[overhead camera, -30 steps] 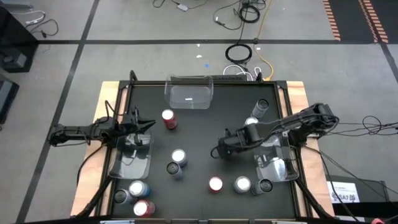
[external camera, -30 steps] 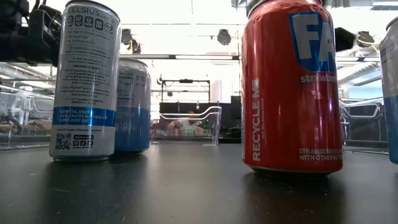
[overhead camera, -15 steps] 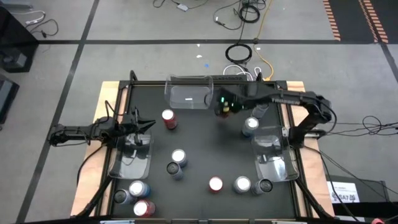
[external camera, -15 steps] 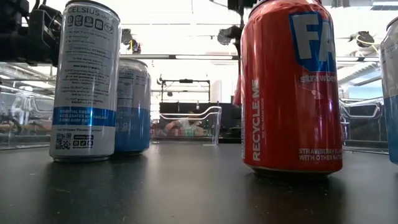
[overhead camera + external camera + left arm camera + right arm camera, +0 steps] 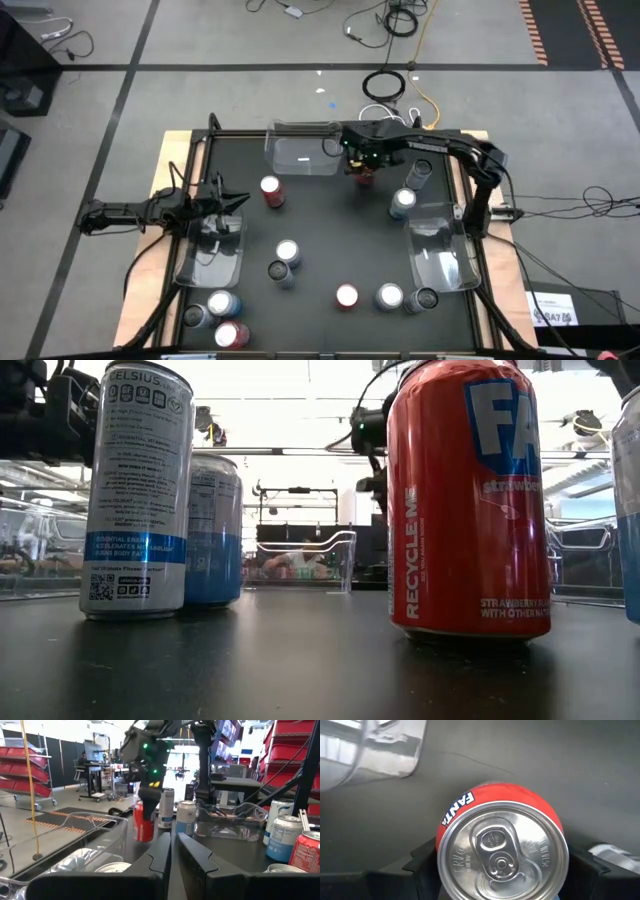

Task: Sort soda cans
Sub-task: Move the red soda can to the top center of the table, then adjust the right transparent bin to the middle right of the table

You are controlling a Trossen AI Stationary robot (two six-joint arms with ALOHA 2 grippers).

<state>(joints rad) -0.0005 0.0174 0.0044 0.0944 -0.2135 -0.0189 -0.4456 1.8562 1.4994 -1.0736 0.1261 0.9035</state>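
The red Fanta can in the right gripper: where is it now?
In the high view, the Fanta can hangs in the right gripper near the table's far edge, just right of the far clear bin.

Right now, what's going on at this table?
The right gripper holds a red Fanta can by its sides, lifted near the clear bin at the table's far edge. The left gripper waits shut over the left bin. Other cans stand scattered on the black table, unsorted.
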